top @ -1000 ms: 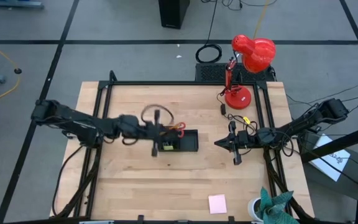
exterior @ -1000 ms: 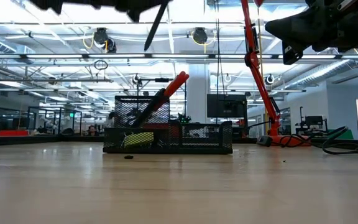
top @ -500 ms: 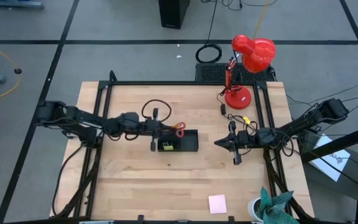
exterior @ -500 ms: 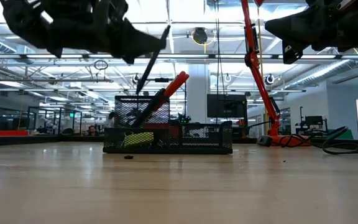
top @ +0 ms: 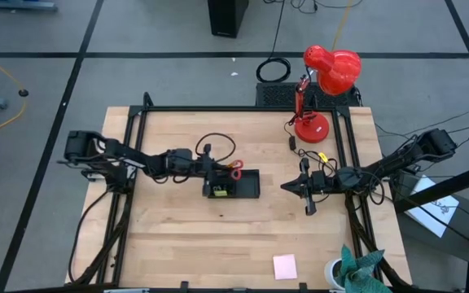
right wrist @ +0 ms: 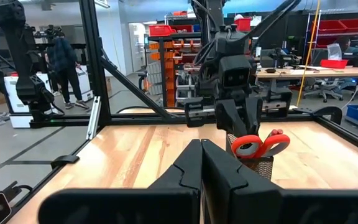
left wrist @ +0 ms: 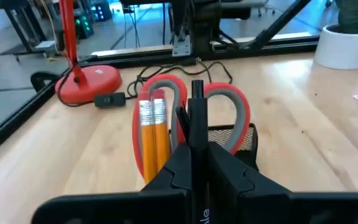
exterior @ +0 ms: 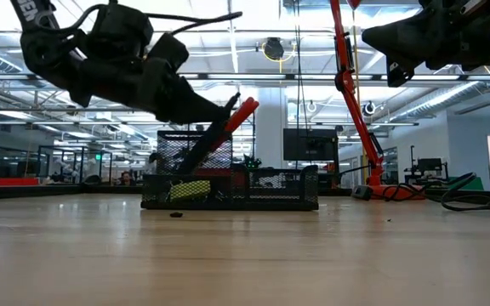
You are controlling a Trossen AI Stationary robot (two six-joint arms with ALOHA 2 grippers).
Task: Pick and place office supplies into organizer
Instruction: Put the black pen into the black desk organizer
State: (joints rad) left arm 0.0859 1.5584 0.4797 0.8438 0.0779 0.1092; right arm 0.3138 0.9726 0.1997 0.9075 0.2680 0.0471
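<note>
The organizer [top: 236, 185] is a black mesh tray near the table's middle, with a taller cup at its left end [exterior: 192, 153]. Red-handled scissors [left wrist: 229, 106] and two orange pencils [left wrist: 151, 130] stand in that cup, and something yellow [exterior: 190, 189] lies in the tray. My left gripper [top: 208, 170] hovers at the cup's top, shut on a black pen [left wrist: 196, 112]. My right gripper [top: 287, 186] waits shut in the air to the right of the organizer. A pink sticky-note pad [top: 284, 266] lies near the front edge. My left gripper pinches the black pen's shaft [left wrist: 197, 134] between its two fingers. The fingers come nearly level from the table's left and lie across the pen. The pen is tilted and clear of the table, one end [exterior: 236, 99] sticking up beside the scissors' handle; its lower end is hidden.
A red desk lamp [top: 322, 81] stands at the far right with its cable [top: 306, 153] on the table. A small black clip [exterior: 176, 214] lies on the wood in front of the organizer. Black frame rails [top: 137, 163] border the table.
My left gripper has come down from well above the organizer to the top of its cup, carrying the pen with it. The pen has stayed pinched and tilted. The right arm has kept still.
</note>
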